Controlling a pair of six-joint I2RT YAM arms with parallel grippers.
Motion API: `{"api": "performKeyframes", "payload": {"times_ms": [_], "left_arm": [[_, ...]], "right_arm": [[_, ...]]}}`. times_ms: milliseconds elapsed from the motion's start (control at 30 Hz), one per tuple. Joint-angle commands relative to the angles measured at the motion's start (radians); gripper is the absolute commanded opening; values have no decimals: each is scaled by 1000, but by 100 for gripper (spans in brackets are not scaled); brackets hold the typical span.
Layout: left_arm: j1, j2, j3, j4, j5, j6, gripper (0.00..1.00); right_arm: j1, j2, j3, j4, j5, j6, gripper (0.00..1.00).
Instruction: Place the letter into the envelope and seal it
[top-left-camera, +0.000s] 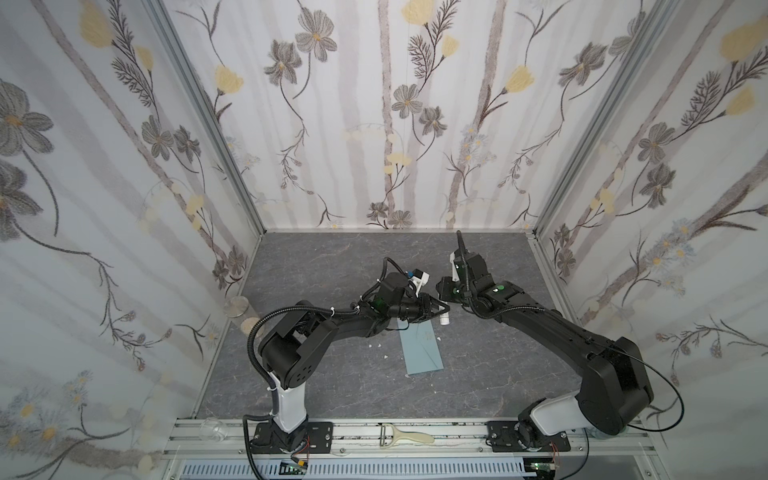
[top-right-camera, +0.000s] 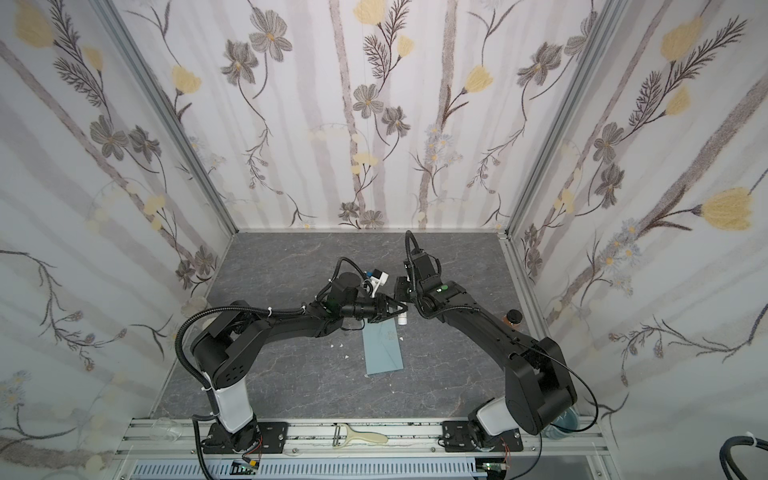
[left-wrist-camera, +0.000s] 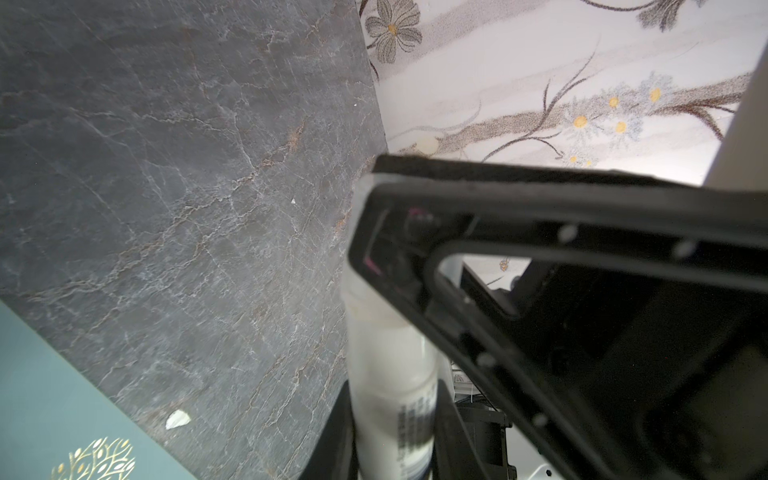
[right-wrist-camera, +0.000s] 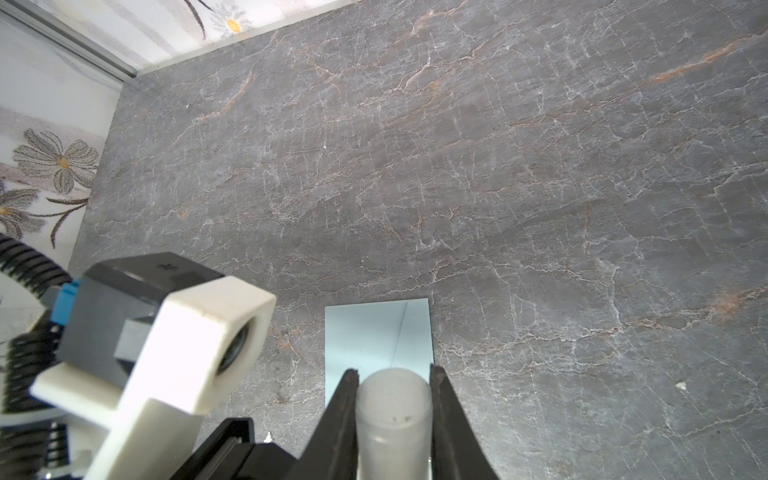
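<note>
The blue-grey envelope (top-left-camera: 422, 349) (top-right-camera: 382, 349) lies flat mid-table, its flap side up; a corner with a gold leaf print (left-wrist-camera: 41, 395) shows in the left wrist view. The letter is out of view. Just above the envelope's far end (right-wrist-camera: 374, 336), both grippers meet on a small white glue stick (left-wrist-camera: 390, 374). My left gripper (top-left-camera: 443, 309) (left-wrist-camera: 390, 419) is shut on the stick's body. My right gripper (right-wrist-camera: 392, 376) is shut on its frosted cap (right-wrist-camera: 392, 399). One right finger (left-wrist-camera: 519, 232) crosses the stick's cap end in the left wrist view.
Small white paper scraps (top-left-camera: 376, 345) lie left of the envelope. A peeler (top-left-camera: 405, 436) and a clear cup (top-left-camera: 214, 430) sit on the front rail. A metal-lidded jar (top-left-camera: 237, 309) stands by the left wall, an orange-lidded jar (top-right-camera: 514, 318) by the right.
</note>
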Motion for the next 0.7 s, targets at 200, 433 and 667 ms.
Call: {"api": "performKeyframes", "payload": {"times_ms": [200, 433, 667], "left_arm": [[4, 7, 15, 42, 8, -1, 0], [4, 10, 23, 43, 12, -1, 0], [5, 13, 24, 43, 12, -1, 0]], "right_arm": [[1, -18, -9, 26, -13, 17, 25], [1, -19, -16, 31, -20, 20, 25], [2, -19, -15, 34, -25, 23, 25]]}}
